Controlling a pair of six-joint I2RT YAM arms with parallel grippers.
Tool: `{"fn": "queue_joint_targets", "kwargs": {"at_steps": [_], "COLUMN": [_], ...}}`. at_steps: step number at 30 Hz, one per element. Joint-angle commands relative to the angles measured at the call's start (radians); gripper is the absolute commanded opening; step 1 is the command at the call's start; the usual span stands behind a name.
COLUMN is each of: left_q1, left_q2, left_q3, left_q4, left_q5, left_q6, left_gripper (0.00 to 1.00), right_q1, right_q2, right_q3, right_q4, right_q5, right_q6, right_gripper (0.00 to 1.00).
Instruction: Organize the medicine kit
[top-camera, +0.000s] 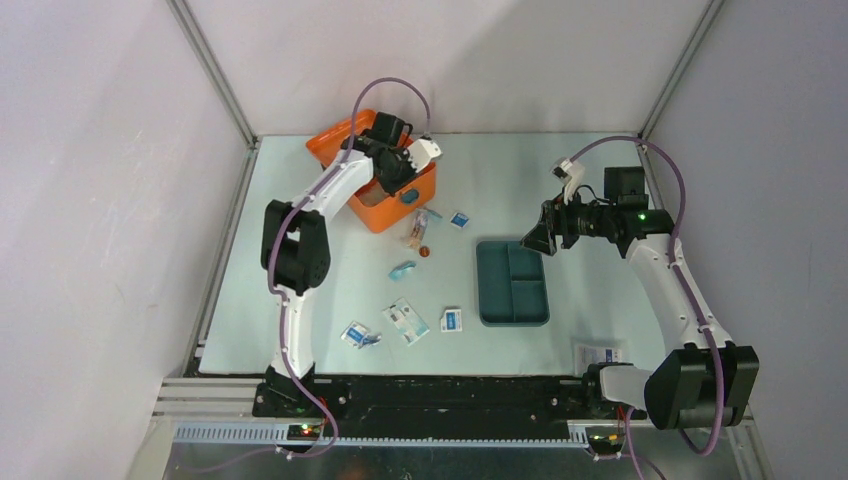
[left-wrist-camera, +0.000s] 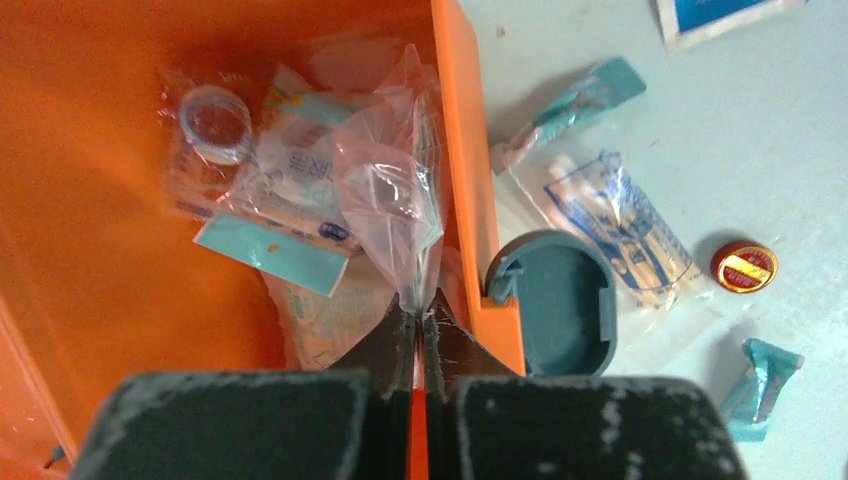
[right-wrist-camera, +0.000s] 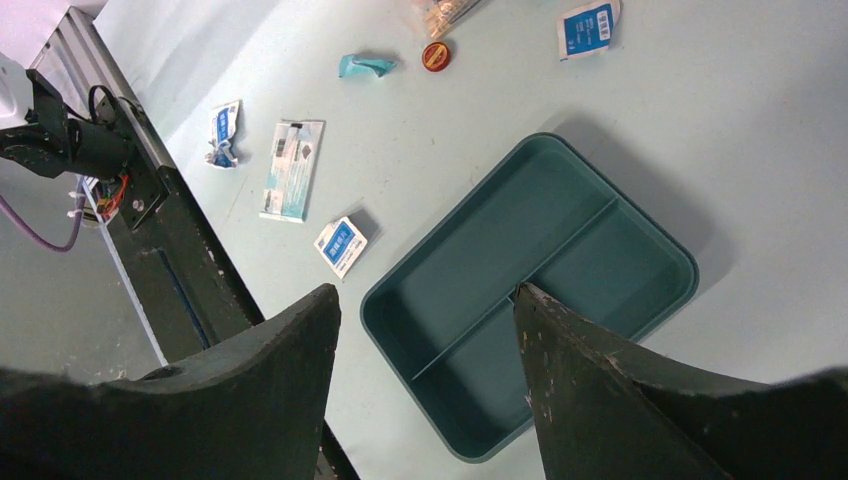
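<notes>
The orange medicine kit (top-camera: 345, 142) stands open at the back left, its teal latch (left-wrist-camera: 560, 300) on the near wall (left-wrist-camera: 460, 150). My left gripper (left-wrist-camera: 418, 305) hangs over the kit's inside, just within that wall, shut on the lower end of a clear plastic bag (left-wrist-camera: 385, 190). The bag hangs above several packets and a small round clear container (left-wrist-camera: 212, 118) lying in the kit. In the top view the left gripper (top-camera: 395, 180) is over the kit's front part. My right gripper (right-wrist-camera: 425, 290) is open and holds nothing, raised above the far-right of the teal tray (right-wrist-camera: 470, 290).
The dark teal compartment tray (top-camera: 512, 283) lies right of centre. Loose on the table: a red round tin (top-camera: 423, 252), a teal wrapper (top-camera: 402, 269), a clear packet (left-wrist-camera: 610, 215) by the latch, small blue sachets (top-camera: 460, 220) (top-camera: 451, 320), a flat packet (top-camera: 405, 320).
</notes>
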Motion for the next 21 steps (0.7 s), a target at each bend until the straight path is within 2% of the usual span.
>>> {"fn": "queue_joint_targets", "kwargs": {"at_steps": [1,10,12,14,15,17,21], "left_q1": [0.009,0.04,0.042,0.042,0.041,0.042,0.043], "left_q2": [-0.056,-0.01,0.001,0.014,0.017,0.009,-0.041], "left_q3": [-0.025,0.069,0.092,0.118,0.126,0.135,0.13], "left_q4": [-0.078,-0.131,-0.132,-0.133,-0.134,-0.137,-0.142], "left_q5": [-0.038,-0.038,-0.05,-0.073,-0.08,-0.089,-0.102], "left_q6": [0.068,0.005,0.002,-0.006,-0.008,-0.012,-0.009], "left_gripper": [0.0,0.0,0.07,0.24,0.37,0.48,0.57], "right_q1": [0.011,0.021,0.022,0.023,0.022,0.023,0.023], "right_q2": [-0.002,0.005,0.003,0.001,0.0,-0.001,0.003], "right_q3": [0.001,0.001,0.002,0.002,0.001,0.002,0.002], "right_q4": [0.013,0.017,0.014,0.011,0.008,0.005,0.005], "right_q5": [0.0,0.008,0.012,0.014,0.016,0.018,0.016], "right_q6": [-0.008,-0.01,-0.012,-0.015,-0.016,-0.018,-0.02], "right_gripper": [0.69,0.69,0.69,0.69,0.69,0.69,0.69]}}
